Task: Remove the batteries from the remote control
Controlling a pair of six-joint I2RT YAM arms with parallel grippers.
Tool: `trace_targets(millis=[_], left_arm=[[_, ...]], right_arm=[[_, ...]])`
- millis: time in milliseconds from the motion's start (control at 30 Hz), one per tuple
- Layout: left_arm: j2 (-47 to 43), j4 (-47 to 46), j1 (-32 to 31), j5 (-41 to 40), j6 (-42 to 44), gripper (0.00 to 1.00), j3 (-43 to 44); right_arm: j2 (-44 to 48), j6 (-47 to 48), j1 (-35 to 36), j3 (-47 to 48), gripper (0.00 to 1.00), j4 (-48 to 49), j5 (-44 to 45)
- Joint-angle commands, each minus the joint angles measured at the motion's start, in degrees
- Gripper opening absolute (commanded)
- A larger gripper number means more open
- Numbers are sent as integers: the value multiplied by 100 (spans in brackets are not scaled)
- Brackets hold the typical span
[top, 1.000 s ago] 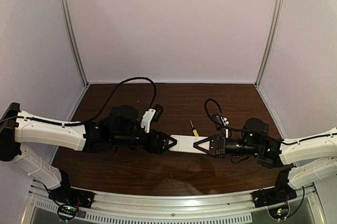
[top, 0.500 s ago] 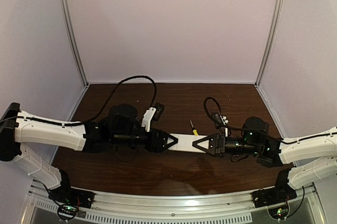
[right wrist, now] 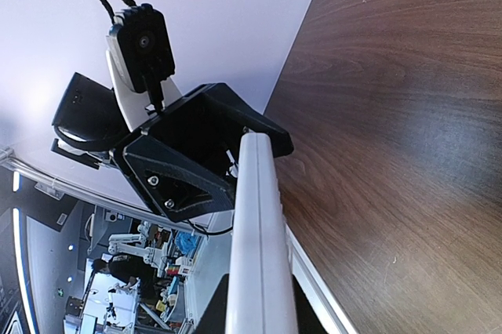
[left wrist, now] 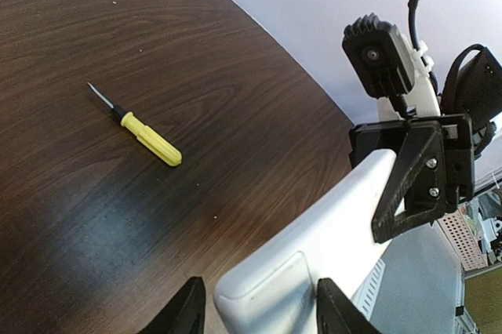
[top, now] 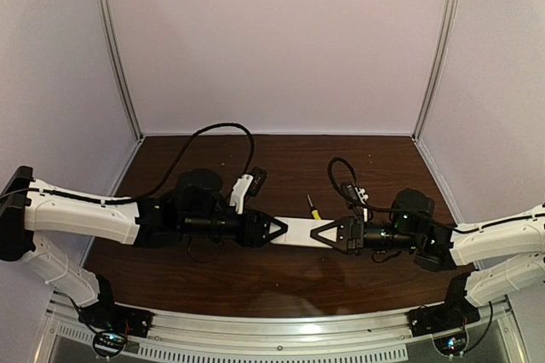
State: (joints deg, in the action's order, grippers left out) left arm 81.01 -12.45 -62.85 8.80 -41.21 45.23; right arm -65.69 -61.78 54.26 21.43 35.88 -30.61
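Note:
The remote control [top: 300,229], a slim white bar, hangs level above the table between my two grippers. My right gripper [top: 320,233] is shut on its right end, gripping the thin edge [right wrist: 257,271] between both pads. My left gripper [top: 281,230] straddles the other end across its width. In the left wrist view the remote [left wrist: 329,248] touches one finger [left wrist: 339,309]. A thin gap of table shows beside the other finger [left wrist: 185,312]. A rounded cover outline shows on the remote's face. No batteries are in view.
A yellow-handled screwdriver [top: 312,208] lies on the dark wooden table [top: 255,278] just behind the remote; it also shows in the left wrist view [left wrist: 149,139]. Pale walls close the back and sides. A metal rail [top: 281,329] runs along the near edge.
My right gripper has moved a little left with the remote, pushing its end further between my left fingers. The left arm has barely moved.

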Motion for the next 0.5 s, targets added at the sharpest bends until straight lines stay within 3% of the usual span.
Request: trace_targets(millis=[0, 467], left_arm=[[81, -249, -32, 69, -7, 49, -49], [94, -241, -33, 103, -25, 38, -51]], right_arm=[[-30, 8, 34, 111, 0, 398, -106], [-16, -27, 40, 114, 0, 499, -161]])
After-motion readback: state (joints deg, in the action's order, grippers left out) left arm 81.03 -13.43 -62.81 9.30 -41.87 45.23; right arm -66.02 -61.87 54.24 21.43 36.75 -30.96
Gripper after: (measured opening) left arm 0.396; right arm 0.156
